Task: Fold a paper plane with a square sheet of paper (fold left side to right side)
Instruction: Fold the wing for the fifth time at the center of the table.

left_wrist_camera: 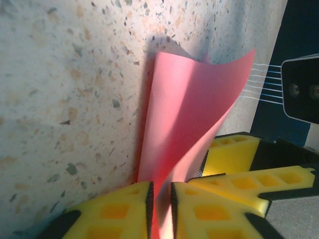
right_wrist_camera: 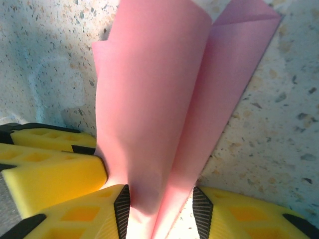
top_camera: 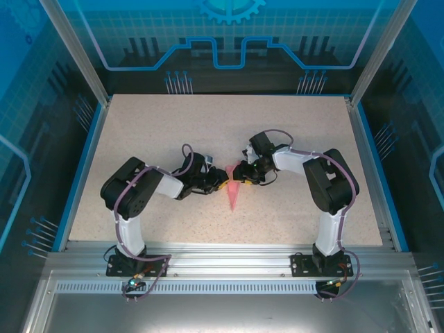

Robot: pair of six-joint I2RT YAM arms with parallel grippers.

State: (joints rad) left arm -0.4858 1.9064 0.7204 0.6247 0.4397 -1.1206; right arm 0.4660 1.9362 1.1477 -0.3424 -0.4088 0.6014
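Bench, left margin: speckled bench lies bare from its blue left rim to the left arm, with wide free room there.
Left claw: left claw sits low at mid-bench and points right. In the left wrist view its yellow pads stand almost together, with the pink sheet pinched in the narrow slot between them.
Task item: paper plane sits at bench centre between the two claws. From above it is a slim dart, its tip toward the near edge and its wide end at the claws.
Paper edges, left wrist view: one long edge runs straight along the bench. The upper flap lifts and curls away, and its far corner hangs free.
Paper edges, right wrist view: a creased corner lies flat at upper right. A straight edge slants down from it toward the right-hand pad.
Right claw: right claw points left and nearly meets the left claw. Its jaws stand partly apart around the curled paper, which only one pad touches, so there is no grip.
Right arm: right arm is bent, with its elbow toward the right rim.
Open room: the bench is bare behind both claws to the far edge, and also between the plane's tip and the near metal rail. A narrower strip lies by the right rim.
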